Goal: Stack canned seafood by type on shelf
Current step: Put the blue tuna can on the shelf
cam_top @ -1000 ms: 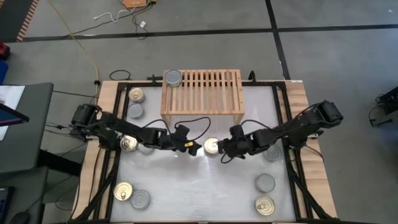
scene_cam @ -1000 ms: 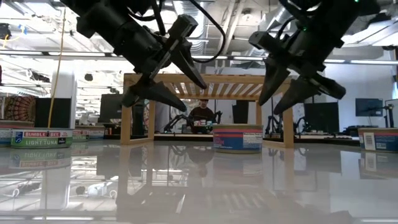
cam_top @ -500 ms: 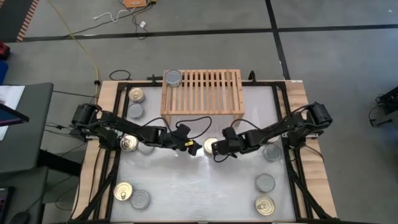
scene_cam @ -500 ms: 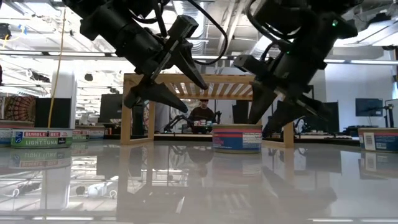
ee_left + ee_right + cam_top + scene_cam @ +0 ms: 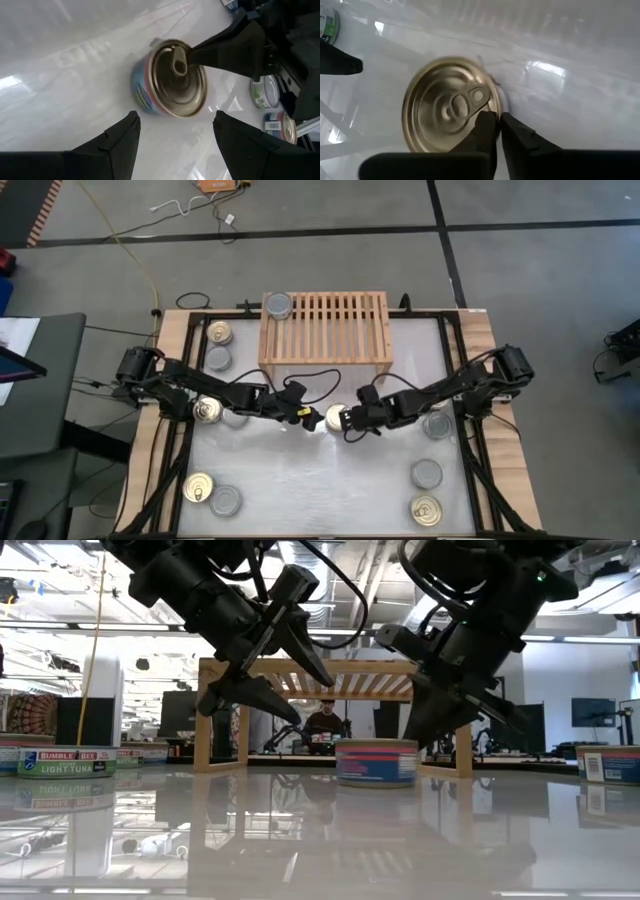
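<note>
Glossy table (image 5: 320,480), gold metal tin (image 5: 451,111)

Right tool (image 5: 496,131) pinched; left tool (image 5: 175,135) agape

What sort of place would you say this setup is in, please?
Probably a robotics lab or workshop: bare ceiling ducts, monitors on benches behind the table, and a person seated at another robot rig.

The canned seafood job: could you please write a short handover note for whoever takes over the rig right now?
Left gripper: open, hovering beside the gold-lid can at table centre.
Right gripper: fingers closed at that can's rim, by the pull tab; a firm grip is unclear.
Done: one silver-top tin on the shelf, left end.
Left: the other tins sit around the table, unstacked.
</note>
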Robot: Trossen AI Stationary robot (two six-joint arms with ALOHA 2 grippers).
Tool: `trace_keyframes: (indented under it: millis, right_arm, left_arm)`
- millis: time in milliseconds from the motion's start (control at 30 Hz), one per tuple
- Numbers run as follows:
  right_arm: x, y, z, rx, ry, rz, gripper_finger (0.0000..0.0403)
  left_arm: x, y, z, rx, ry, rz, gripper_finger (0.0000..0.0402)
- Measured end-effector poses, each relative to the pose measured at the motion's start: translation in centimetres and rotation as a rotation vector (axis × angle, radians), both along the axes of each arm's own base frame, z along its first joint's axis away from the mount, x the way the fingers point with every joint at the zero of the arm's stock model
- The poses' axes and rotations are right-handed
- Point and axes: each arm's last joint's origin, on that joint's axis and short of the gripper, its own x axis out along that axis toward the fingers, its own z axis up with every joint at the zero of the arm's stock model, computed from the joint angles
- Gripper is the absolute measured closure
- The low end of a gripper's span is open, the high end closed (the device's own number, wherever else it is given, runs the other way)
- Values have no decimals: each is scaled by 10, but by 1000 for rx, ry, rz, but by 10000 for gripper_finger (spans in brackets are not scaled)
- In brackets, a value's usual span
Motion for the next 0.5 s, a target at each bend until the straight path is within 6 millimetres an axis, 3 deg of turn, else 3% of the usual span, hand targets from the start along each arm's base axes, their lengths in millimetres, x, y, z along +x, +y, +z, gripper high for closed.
trace_keyframes:
  millis: [500]
  right_arm:
    - [-1, 5, -1, -3, 2, 13, 374]
  left_arm:
    - [0, -2, 0, -50, -1, -13, 162]
